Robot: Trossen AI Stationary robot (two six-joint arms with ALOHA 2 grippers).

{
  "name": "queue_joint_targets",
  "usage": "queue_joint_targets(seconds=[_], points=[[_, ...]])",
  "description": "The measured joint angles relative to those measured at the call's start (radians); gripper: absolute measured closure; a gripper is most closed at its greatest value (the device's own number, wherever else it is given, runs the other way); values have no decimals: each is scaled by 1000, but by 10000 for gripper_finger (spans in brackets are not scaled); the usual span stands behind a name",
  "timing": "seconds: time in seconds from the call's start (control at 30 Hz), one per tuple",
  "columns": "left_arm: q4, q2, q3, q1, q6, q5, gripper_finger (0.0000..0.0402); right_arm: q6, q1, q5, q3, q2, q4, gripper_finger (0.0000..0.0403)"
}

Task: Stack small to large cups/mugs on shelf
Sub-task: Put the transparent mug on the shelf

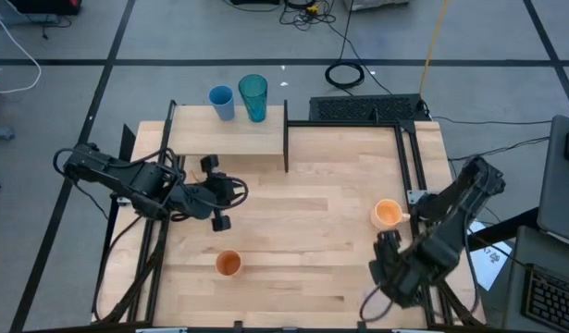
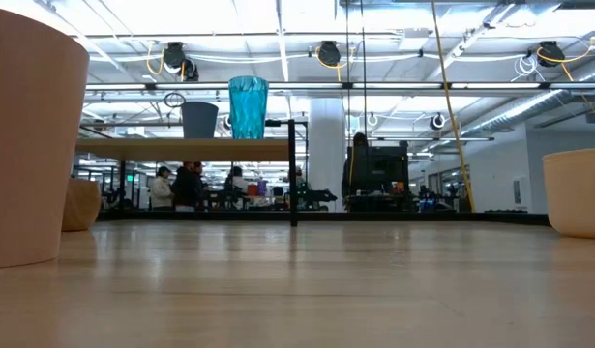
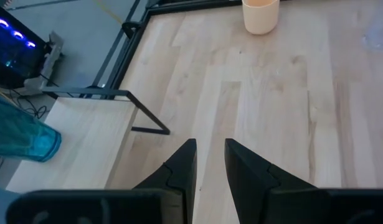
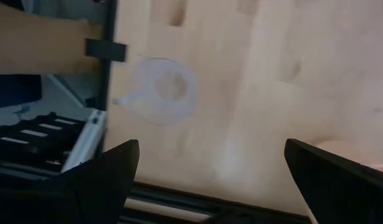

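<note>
Two cups were already up on the shelf, that flat light-wood board with the thin black frame at the far left of the table: a tall translucent teal tumbler and a shorter blue cup just beside it, both upright and side by side, not nested. My guess is they were parked there as the start of the line-up, with room left on the board for the rest. Still down on the big light-wood tabletop were a small orange cup near the front edge and a peach-orange mug over by the right side, well apart from each other. The left gripper hung over the table just in front of the shelf, and its wrist camera showed the two dark fingers pulled close together with only a narrow gap and nothing between them, so it wasn't carrying anything; it looked to me like it was between picks. The right gripper hung well above the table near the front right corner, fingers spread wide and empty, close to the peach-orange mug but not touching it, which read as lining up for a grab or just waiting. Its own camera showed something pale and round with a little handle on the table, too blurry to call. The low camera also caught a couple of tan cups close to its lens, cropped at the edges.
</note>
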Motion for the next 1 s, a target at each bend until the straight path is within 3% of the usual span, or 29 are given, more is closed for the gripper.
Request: queue_joint_targets(seconds=[0.4,1.0], points=[[16,0,0,0,-10,-2,316,241,84,-3,0,9,53,11],[16,0,0,0,-18,-8,316,265,72,61,-20,9,89,11]])
